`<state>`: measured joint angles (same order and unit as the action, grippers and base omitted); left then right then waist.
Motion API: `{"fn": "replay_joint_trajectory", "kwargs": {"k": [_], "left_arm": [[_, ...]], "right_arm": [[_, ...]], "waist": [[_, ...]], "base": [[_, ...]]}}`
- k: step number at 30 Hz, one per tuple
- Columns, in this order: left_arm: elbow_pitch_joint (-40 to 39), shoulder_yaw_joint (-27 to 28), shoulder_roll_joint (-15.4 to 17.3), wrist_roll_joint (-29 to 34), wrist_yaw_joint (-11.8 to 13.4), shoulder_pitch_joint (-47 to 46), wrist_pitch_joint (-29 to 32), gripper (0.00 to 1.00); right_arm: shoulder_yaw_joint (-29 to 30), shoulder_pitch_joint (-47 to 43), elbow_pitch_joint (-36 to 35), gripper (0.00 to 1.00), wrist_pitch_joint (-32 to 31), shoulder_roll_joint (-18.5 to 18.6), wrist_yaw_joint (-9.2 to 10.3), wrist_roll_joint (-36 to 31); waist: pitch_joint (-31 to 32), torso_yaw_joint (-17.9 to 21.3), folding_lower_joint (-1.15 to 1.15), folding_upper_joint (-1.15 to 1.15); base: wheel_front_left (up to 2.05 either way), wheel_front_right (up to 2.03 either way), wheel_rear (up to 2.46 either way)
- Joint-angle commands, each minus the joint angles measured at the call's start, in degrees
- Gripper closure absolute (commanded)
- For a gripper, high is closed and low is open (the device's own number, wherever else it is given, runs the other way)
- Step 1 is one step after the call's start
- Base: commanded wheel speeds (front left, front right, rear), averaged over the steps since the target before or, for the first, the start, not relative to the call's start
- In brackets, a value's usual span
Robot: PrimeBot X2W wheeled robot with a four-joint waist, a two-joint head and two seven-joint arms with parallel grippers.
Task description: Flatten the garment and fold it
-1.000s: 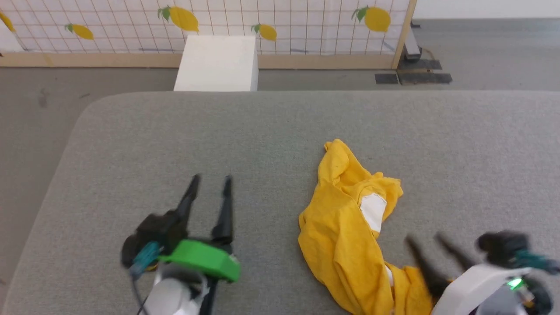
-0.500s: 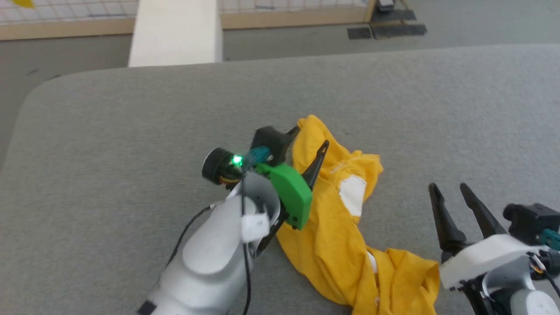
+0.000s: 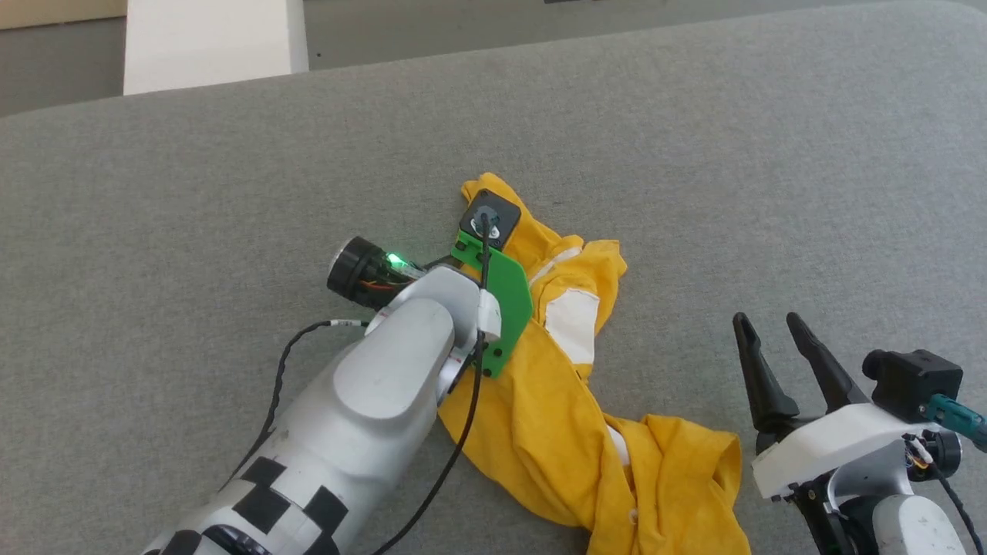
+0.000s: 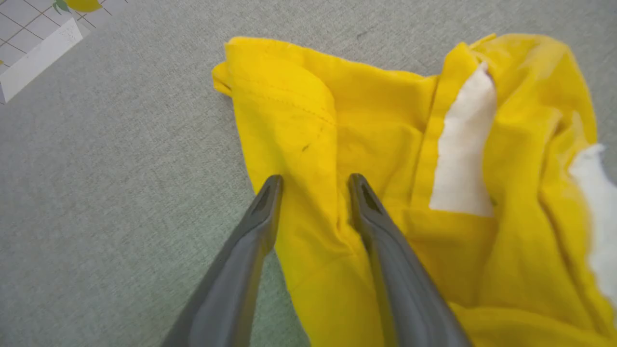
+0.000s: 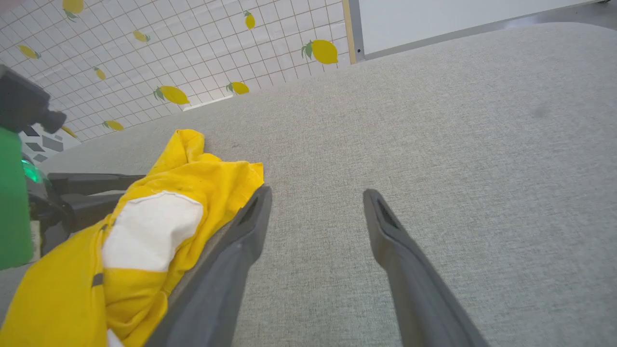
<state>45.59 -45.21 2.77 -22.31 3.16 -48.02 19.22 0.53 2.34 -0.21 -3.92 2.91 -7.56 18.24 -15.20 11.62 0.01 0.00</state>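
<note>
No text, label, brand or number legible anywhere; nearest to a sign, a pattern of black squares point(image 3: 325, 509) on the pale left forearm, without characters

— where's the left arm point(image 3: 370, 401)?
— stretched forward and inward, wrist bent down; the left gripper point(image 4: 315, 185) points downward, fingers a little apart.
— and the right gripper point(image 3: 767, 327)?
— low at the right, near the body, fingers spread wide, pointing forward.
</note>
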Motion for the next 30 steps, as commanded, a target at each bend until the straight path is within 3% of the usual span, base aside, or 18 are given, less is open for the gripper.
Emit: {"fn": "replay_joint_trajectory", "kwargs": {"k": [1,10,16,24,27,30], "left_arm": [[0.17,0.36,0.14,-0.36,0.36,-0.6,-0.99,1.0],[-6.53,7.75,0.27,-7.6,3.55,3.59,-16.08,1.0],[-15.31,14.71,5.29,-11.25,6.59,11.67,-24.93,1.0],[-28.48,21.88,14.32,-15.76,13.46,31.63,-25.53,1.0],[-31.34,23.44,15.52,-17.49,15.81,38.52,-24.82,1.0],[-32.18,23.56,15.59,-19.03,16.45,43.48,-23.92,1.0]], "right_arm": [[-0.22,1.04,0.28,0.0,0.6,-0.03,0.08,0.53],[0.49,0.5,0.23,0.0,-0.29,-0.03,0.08,-0.35],[1.86,-1.16,-1.02,0.0,-1.75,-0.03,0.08,-1.33],[2.98,-3.63,-2.21,0.0,-3.5,-0.03,0.08,-1.27],[3.79,-4.31,-1.96,0.0,-4.5,-0.03,0.08,-1.25],[4.71,-4.64,-1.19,0.0,-6.0,-0.03,0.08,-1.54]], "waist": [[0.17,-0.17,-0.01,0.0],[3.74,-4.05,-0.01,0.0],[7.11,-7.95,-0.01,0.0],[10.05,-12.81,-0.01,0.0],[10.52,-14.44,-0.01,0.0],[10.81,-15.92,-0.01,0.0]], "base": [[0.0,0.0,0.0],[0.0,0.0,0.0],[0.0,0.0,0.0],[0.0,0.0,0.0],[0.0,0.0,0.0],[0.0,0.0,0.0]]}}
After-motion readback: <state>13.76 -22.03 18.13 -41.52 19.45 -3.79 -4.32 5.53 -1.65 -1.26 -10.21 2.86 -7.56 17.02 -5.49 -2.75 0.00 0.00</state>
